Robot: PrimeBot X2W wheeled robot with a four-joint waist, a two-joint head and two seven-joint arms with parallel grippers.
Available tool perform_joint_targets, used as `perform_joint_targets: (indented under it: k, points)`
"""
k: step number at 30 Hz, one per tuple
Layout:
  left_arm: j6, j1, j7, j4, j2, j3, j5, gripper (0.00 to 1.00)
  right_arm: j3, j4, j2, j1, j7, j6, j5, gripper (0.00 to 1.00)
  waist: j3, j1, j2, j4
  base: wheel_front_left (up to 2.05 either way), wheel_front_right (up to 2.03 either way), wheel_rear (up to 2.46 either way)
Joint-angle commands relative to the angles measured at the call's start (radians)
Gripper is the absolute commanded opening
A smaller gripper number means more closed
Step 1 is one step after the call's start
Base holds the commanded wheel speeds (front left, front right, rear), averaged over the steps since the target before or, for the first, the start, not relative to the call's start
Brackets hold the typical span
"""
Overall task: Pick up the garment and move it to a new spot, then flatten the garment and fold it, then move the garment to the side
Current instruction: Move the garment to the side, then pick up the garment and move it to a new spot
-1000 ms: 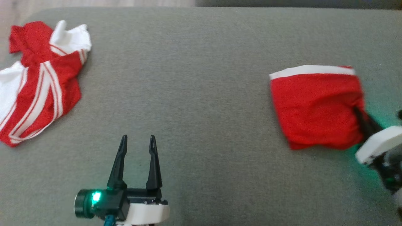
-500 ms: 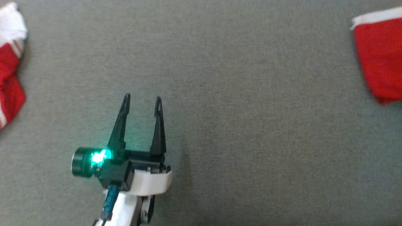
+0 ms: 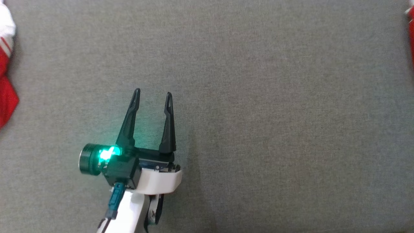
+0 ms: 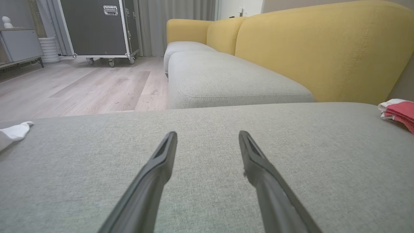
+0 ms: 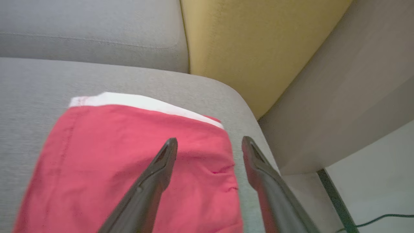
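Note:
The folded red garment [image 5: 97, 155] with a white band along its far edge lies flat on the grey cushion [image 5: 32, 84], close to the cushion's right corner. My right gripper [image 5: 210, 139] hovers over its right part, open, with nothing between the fingers. In the head view a red sliver of this garment [image 3: 411, 32] shows at the right edge, and in the left wrist view the garment [image 4: 399, 111] lies at the far right. My left gripper [image 3: 152, 92] stands open over bare cushion [image 3: 258, 97], holding nothing; the left wrist view shows the same left gripper [image 4: 207, 134] just above the fabric.
A second, crumpled red and white garment [image 3: 6, 97] lies at the cushion's left edge, its white end [image 4: 14, 131] showing low on the left. Beyond the cushion stand a yellow sofa back [image 4: 323, 48], a grey seat [image 4: 220, 81], wooden floor [image 4: 81, 87] and a wheeled case [image 4: 97, 29].
My right gripper, shut on the folded garment's corner a second ago, now stands open above it. The head camera has moved, so both garments have slid to the picture's edges.

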Motion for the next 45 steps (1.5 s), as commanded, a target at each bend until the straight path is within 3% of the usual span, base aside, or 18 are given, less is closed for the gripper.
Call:
perform_joint_targets:
  k: [1,11,13,17,25,33,45]
  points:
    - [0.002,0.007,-0.005,-0.020,0.000,0.024,-0.013,1.00,0.007,-0.028,-0.003,0.026,-0.023,-0.001,-0.013,1.00,-0.041,0.0000,0.0000,0.008,0.00,0.00,0.00]
    - [0.000,0.127,-0.005,0.031,0.000,0.076,-0.094,1.00,0.124,-0.178,0.270,0.202,-0.124,-0.001,-0.022,1.00,-0.269,0.0000,0.0000,0.019,0.00,0.00,0.00]
    - [-0.005,0.175,-0.005,0.053,0.000,0.096,-0.120,1.00,0.174,-0.196,0.352,0.266,-0.177,-0.001,-0.017,1.00,-0.346,0.0000,0.0000,0.025,0.00,0.00,0.00]
    - [-0.012,0.230,-0.005,0.068,0.000,0.123,-0.142,1.00,0.213,-0.197,0.443,0.344,-0.223,-0.001,-0.012,1.00,-0.434,0.0000,0.0000,0.035,0.00,0.00,0.00]
    - [-0.038,0.307,-0.005,0.037,0.000,0.190,-0.154,1.00,0.083,-0.354,0.586,0.524,-0.230,-0.001,-0.176,1.00,-0.523,0.0000,0.0000,0.054,0.00,0.00,0.00]
    - [-0.070,0.368,-0.005,0.015,0.000,0.221,-0.105,1.00,0.019,-0.436,0.653,0.645,-0.231,-0.001,-0.287,1.00,-0.566,0.0000,0.0000,0.058,0.00,0.00,0.00]
    - [-0.084,0.377,-0.005,0.022,0.000,0.230,-0.071,1.00,-0.005,-0.446,0.680,0.670,-0.231,-0.001,-0.324,1.00,-0.571,0.0000,0.0000,0.062,0.00,0.00,0.00]
